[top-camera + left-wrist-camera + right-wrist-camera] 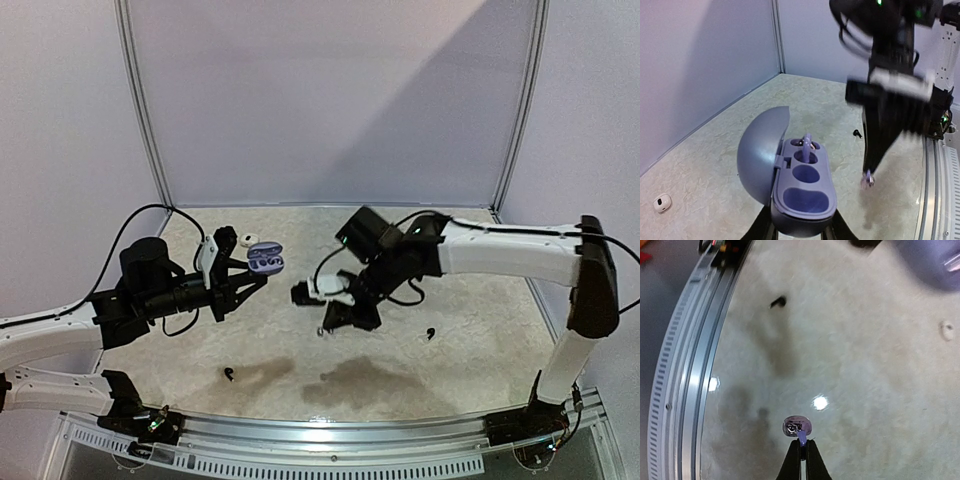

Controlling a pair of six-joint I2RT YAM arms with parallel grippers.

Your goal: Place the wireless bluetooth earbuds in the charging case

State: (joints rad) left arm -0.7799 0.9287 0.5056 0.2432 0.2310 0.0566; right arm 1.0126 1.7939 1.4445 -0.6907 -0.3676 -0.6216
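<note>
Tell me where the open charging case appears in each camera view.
Top external: the charging case sits left of centre, mid-height.
Left wrist: it fills the bottom centre, lid open.
Right wrist: a blurred lilac shape in the top right corner.
Shared landmark: the metal rail along the table's near edge.

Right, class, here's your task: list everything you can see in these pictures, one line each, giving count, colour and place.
charging case: one, lavender, lid open, held above the table
seated earbud: one, lavender, in a far slot of the case
held earbud: one, lavender, pinched by its stem above the table
black earbuds: two, black, on the table, one near the front rail, one to the right
white earbud: one, white, on the table, far left
table: one, mottled beige
rail: one, silver, near edge
left end effector: black, shut on the case
right end effector: black, shut on the earbud
</note>
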